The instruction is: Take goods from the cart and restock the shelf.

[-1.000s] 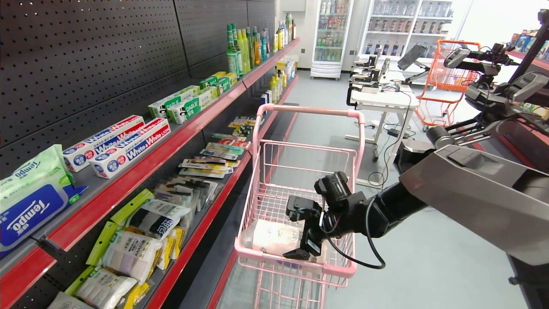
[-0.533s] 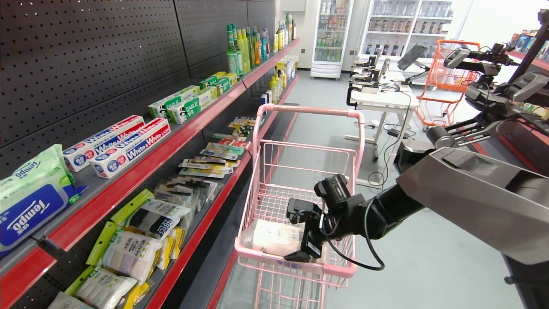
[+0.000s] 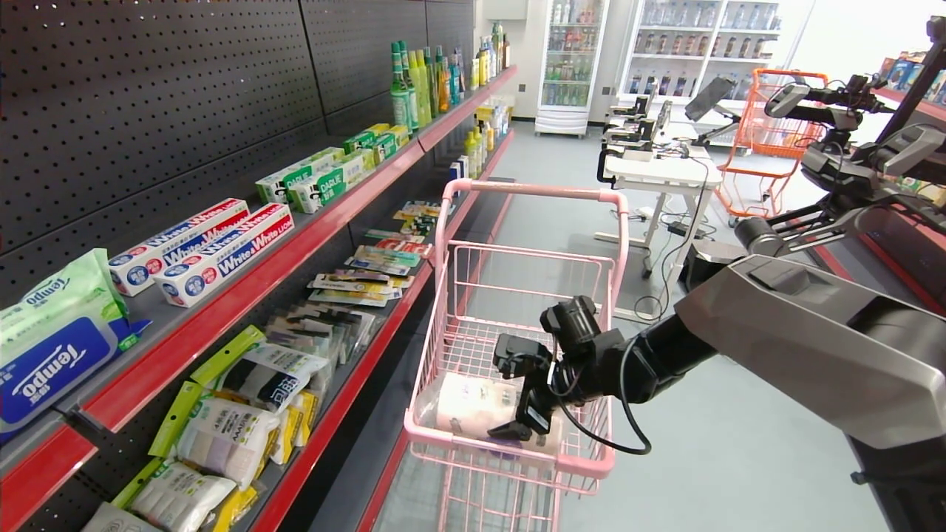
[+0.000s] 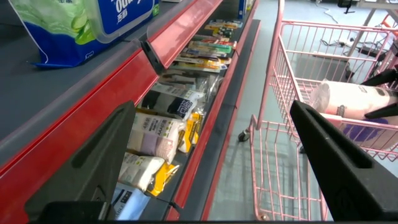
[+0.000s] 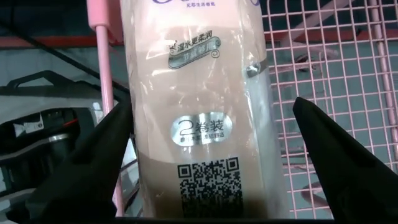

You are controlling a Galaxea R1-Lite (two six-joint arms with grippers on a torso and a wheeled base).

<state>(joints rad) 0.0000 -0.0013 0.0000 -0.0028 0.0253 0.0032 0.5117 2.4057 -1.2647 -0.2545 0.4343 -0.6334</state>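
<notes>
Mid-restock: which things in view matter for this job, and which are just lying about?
In the job: pink cart; wrapped pack lying in it; right claw, open astride that pack; red-edged shelf on the robot's left.

Just about: orange cart; white desk; drinks fridge; toothpaste boxes already on the shelf.
</notes>
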